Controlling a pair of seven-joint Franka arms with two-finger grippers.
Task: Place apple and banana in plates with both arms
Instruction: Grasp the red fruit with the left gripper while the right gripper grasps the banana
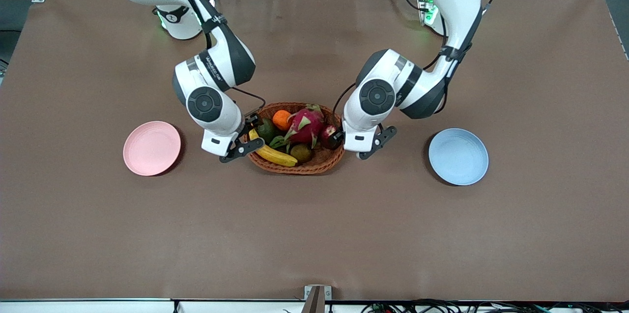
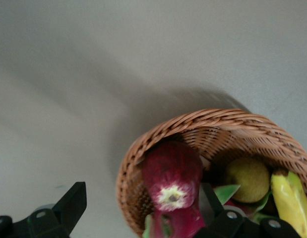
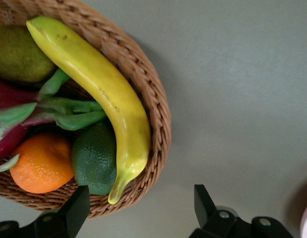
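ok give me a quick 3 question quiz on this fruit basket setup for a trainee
1. True or false: the banana already lies on the pink plate.
2. The apple sits in the basket at which end? A) the left arm's end B) the right arm's end C) the middle
3. Fill in: the blue plate holds ____.

Key
1. False: it lies in the basket, along the rim nearer the front camera.
2. A: it is beside the dragon fruit, with the open left gripper still well above it; the open right gripper is by the banana's end.
3. Nothing.
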